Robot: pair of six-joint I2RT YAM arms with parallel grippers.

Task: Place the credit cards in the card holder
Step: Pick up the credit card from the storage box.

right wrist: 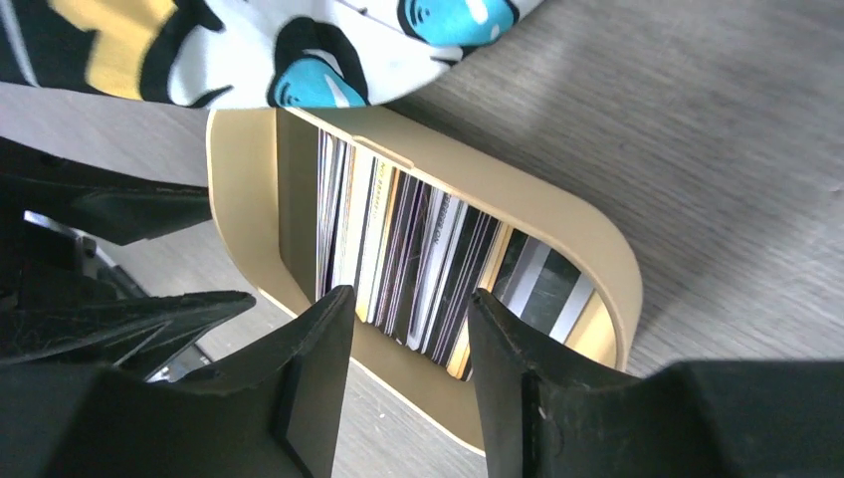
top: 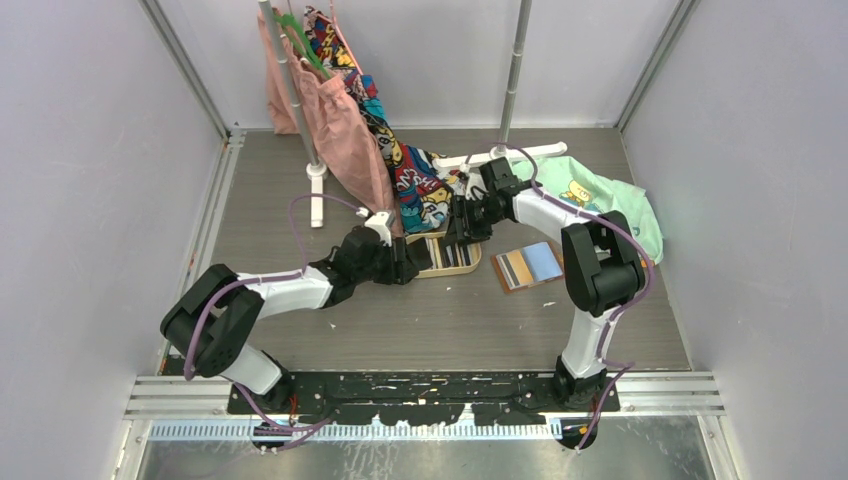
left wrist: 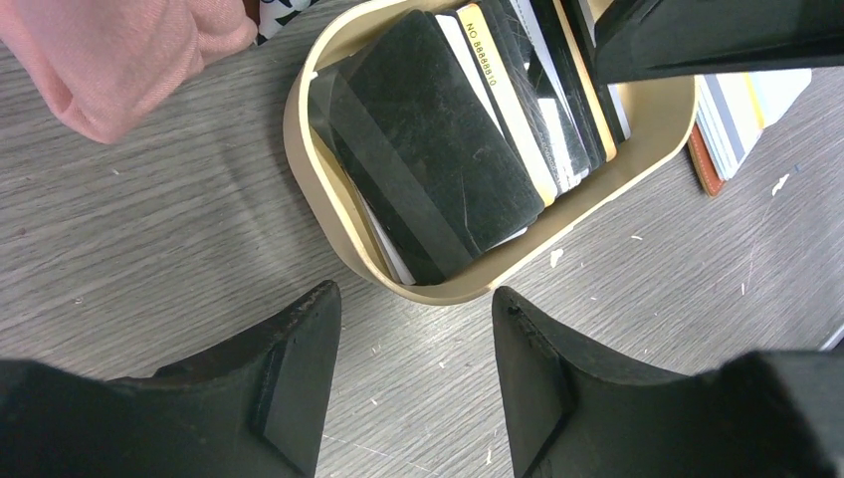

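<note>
Care is mattering most here: the credit cards [right wrist: 398,239] are standing on edge, packed tight in the tan tray [right wrist: 557,214]. So the right gripper [right wrist: 409,296] should be pinching just one thin edge and lifting it straight up. Its jaws are hanging partway apart right over the cards, and I cannot tell if they are touching any. The left gripper [left wrist: 413,292] is hovering with its jaws wide, holding nothing, just beside the tray's round end, where it could be steadying the tray. The card holder [top: 528,267] is lying open on the grey table [top: 400,320], near the tray's right side. The cards are looking smooth, shiny and slippery. The tray is looking hard, with rounded corners.
</note>
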